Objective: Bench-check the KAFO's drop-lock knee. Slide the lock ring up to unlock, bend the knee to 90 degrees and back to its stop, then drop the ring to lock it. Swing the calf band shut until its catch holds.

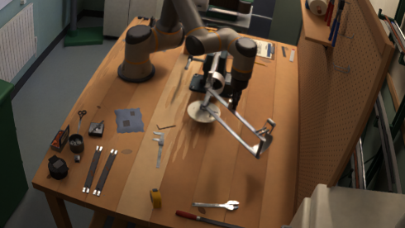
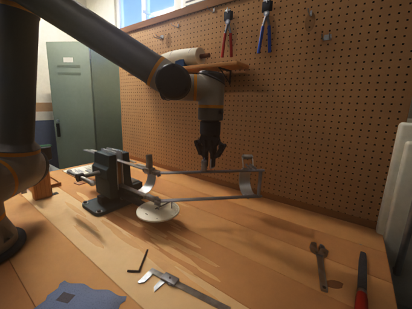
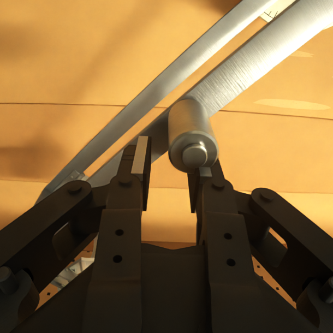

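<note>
The KAFO brace [image 1: 231, 119] [image 2: 192, 185] is clamped in a black vise [image 1: 202, 80] [image 2: 108, 181] near the bench's middle. Its two steel uprights [image 3: 217, 68] reach out from the vise toward the pegboard side. I have the small handle peg [image 2: 204, 165] [image 3: 191, 136] on the upper upright against one finger of my open gripper [image 1: 234, 106] [image 2: 209, 163] [image 3: 167, 174], which points straight down. The knee joint [image 2: 149, 171] with its lock ring sits close to the vise. The calf band [image 1: 264, 136] [image 2: 247, 181] hangs at the uprights' far end. A white protractor disc [image 1: 202, 112] [image 2: 157, 212] lies under the knee.
A small dark cup [image 1: 76, 143] sits near the bench's left edge among scissors and strips. A caliper [image 1: 158, 144] [image 2: 178, 283], hex key [image 2: 139, 262], wrench [image 1: 217, 204] [image 2: 319, 264] and blue cloth [image 1: 129, 119] lie on the bench. The pegboard [image 2: 292, 99] stands close behind the brace.
</note>
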Robot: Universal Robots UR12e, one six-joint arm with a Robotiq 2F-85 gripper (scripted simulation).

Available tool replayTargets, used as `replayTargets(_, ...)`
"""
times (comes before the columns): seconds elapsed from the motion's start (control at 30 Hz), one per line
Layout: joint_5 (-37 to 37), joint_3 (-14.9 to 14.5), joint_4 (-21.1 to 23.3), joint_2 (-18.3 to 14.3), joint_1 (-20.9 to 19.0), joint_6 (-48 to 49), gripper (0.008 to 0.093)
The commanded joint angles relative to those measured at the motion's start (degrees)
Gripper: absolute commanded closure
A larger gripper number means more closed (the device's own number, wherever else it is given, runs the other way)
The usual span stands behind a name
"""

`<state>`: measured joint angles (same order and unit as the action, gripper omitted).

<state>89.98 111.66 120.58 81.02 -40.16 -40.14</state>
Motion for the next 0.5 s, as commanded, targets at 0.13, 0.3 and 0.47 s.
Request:
replayTargets(0.13, 0.02, 0.07, 0.13, 0.10, 0.68, 0.66, 0.0934)
replayTargets(0.3, 0.02, 0.25, 0.16, 0.25, 1.35, 1.33, 0.0934)
replayTargets(0.47, 0.02, 0.45, 0.19, 0.42, 2.02, 2.00, 0.0934)
